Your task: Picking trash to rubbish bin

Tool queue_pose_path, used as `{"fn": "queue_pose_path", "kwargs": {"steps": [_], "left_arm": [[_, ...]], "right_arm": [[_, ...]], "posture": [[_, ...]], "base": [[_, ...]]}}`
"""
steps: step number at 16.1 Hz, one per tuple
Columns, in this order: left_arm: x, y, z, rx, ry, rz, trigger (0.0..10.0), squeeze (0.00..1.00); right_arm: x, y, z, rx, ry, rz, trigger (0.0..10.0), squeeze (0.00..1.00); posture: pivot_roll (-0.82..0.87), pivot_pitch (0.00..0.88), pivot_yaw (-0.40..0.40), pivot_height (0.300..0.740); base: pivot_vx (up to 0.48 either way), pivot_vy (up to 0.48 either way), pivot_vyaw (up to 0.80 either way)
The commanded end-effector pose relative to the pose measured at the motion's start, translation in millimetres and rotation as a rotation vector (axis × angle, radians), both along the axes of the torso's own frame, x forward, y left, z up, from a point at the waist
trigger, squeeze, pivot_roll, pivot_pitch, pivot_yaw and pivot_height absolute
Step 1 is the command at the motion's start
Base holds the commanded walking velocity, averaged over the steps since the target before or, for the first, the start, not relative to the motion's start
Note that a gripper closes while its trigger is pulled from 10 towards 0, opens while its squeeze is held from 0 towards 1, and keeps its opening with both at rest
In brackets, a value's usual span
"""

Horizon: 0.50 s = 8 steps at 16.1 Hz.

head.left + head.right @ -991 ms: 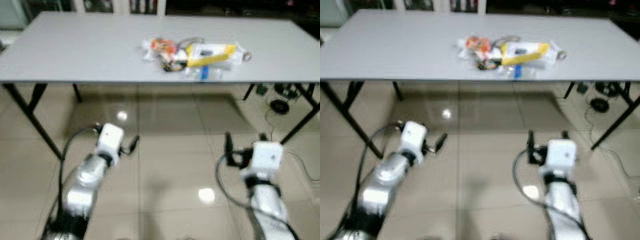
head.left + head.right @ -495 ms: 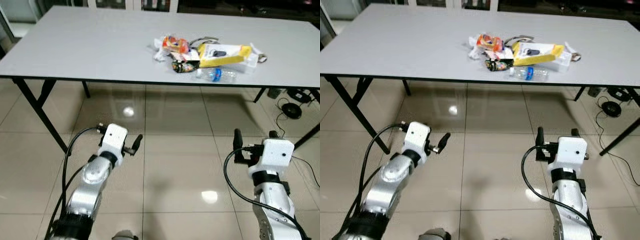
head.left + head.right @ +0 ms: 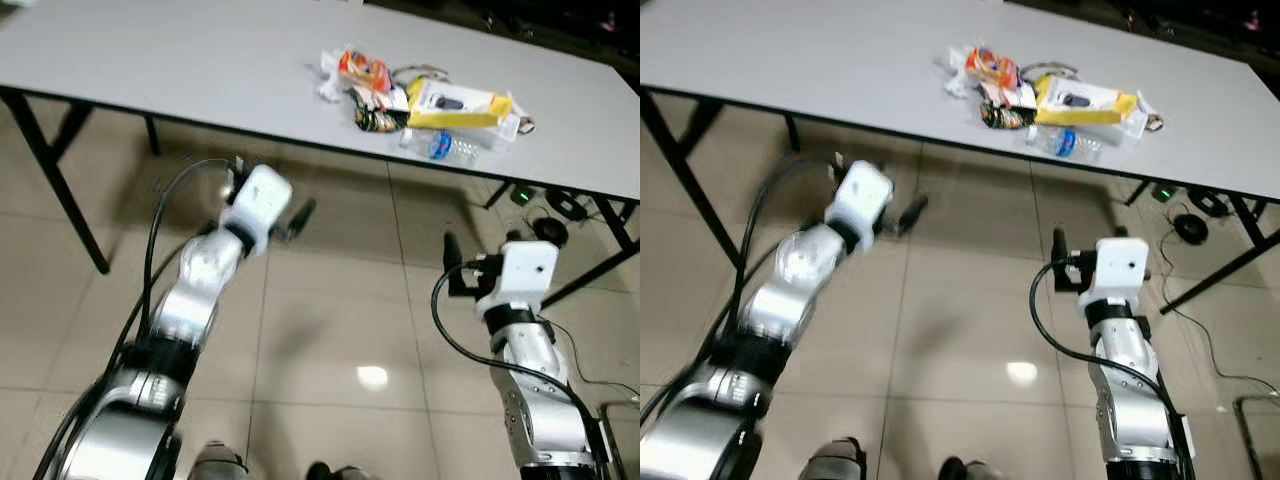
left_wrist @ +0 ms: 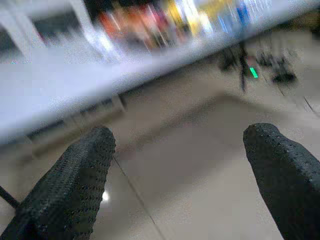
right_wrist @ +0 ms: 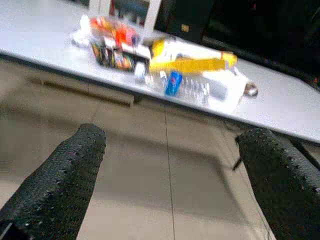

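In front of the long grey table (image 3: pixel 150 60), both grippers hung over the glossy tiled floor (image 3: pixel 330 330), holding nothing.
At the left, the left gripper (image 4: pixel 180 175) was raised near the table's front edge, its black fingers spread wide apart. Toward the table's right end, close to its front edge, lay the heap of trash (image 3: pixel 425 100): an orange wrapper (image 3: pixel 362 70), a yellow package (image 3: pixel 462 104) and a clear plastic bottle with a blue label (image 3: pixel 443 147). At the right, the right gripper (image 5: pixel 170 165) sat slightly higher, fingers likewise spread.
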State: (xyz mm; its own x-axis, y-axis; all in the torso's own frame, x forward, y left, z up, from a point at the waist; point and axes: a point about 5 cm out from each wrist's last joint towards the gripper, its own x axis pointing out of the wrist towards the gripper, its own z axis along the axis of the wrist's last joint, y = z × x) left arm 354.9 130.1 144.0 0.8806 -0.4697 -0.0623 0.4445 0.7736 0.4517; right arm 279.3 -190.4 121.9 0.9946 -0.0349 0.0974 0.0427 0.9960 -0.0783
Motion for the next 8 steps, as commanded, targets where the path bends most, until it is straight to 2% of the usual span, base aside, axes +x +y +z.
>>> {"fn": "queue_pose_path", "kwargs": {"steps": [1,3,6,7,8], "left_arm": [[-6.6,-7.3,-14,0.028,0.033,-0.044,10.0,0.0],[-10.4,-6.6,-21,0.003,0.048,-0.043,10.0,0.0],[-16.1,3.2,-37,-0.081,0.094,0.041,10.0,0.0],[-18.8,8.8,-39,-0.096,0.094,0.075,10.0,0.0],[-23.9,23.0,-45,-0.104,0.117,0.142,10.0,0.0]], "right_arm": [[-1.6,-13.0,-3,-0.006,0.007,-0.035,10.0,0.0],[-3.4,-18.8,-2,-0.001,-0.014,-0.076,10.0,0.0],[-11.8,-22.4,2,0.037,-0.069,-0.178,10.0,0.0],[-15.6,-19.6,0,0.035,-0.074,-0.184,10.0,0.0],[-23.1,-18.7,1,0.042,-0.084,-0.205,10.0,0.0]], "posture": [[0.38,0.183,-0.194,0.74],[0.34,0.145,-0.139,0.74],[0.28,0.112,-0.048,0.74],[0.27,0.11,-0.027,0.74],[0.24,0.108,0.009,0.74]], "base": [[0.0,0.0,0.0],[0.0,0.0,0.0],[0.0,0.0,0.0],[0.0,0.0,0.0],[0.0,0.0,0.0]]}}
